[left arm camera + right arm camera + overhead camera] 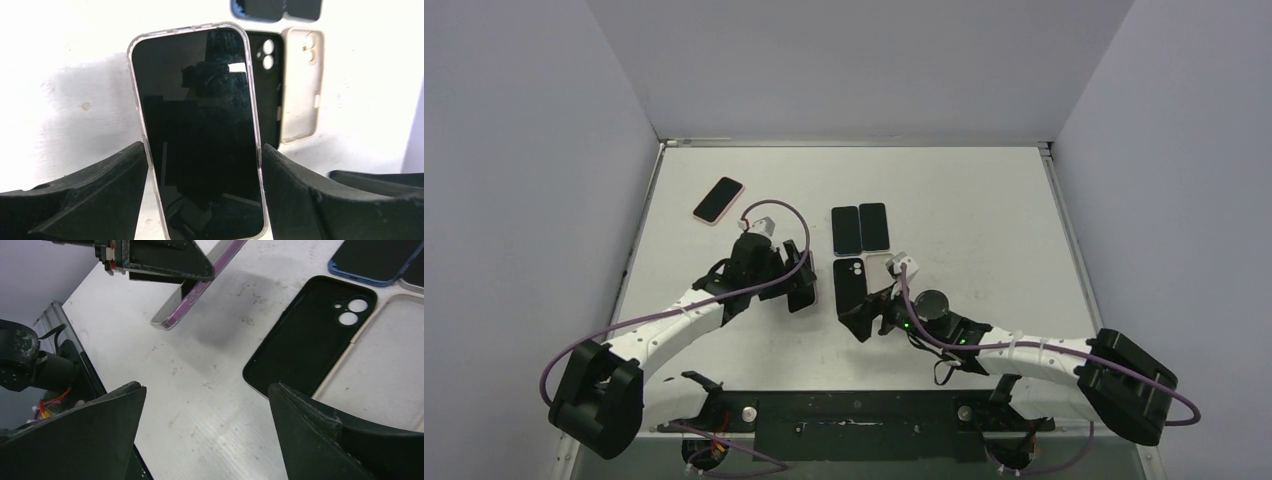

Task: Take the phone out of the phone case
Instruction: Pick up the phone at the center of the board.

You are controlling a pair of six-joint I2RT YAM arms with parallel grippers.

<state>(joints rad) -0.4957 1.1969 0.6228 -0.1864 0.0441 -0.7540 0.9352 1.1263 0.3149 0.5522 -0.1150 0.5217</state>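
A dark-screened phone (197,130) sits in a clear phone case (254,100) with a purplish rim (200,290). My left gripper (204,165) is shut on its long edges, both fingers touching the case. In the right wrist view the cased phone hangs tilted above the table, casting a shadow. From above it shows under the left gripper (802,280). My right gripper (864,318) is just to its right, low over the table, open with nothing between its fingers (207,395).
An empty black case (851,283) and a beige case (879,262) lie side by side near the right gripper. Behind them lie two dark phones (846,230), one blue-rimmed (372,260). A pink-cased phone (719,200) lies at the far left.
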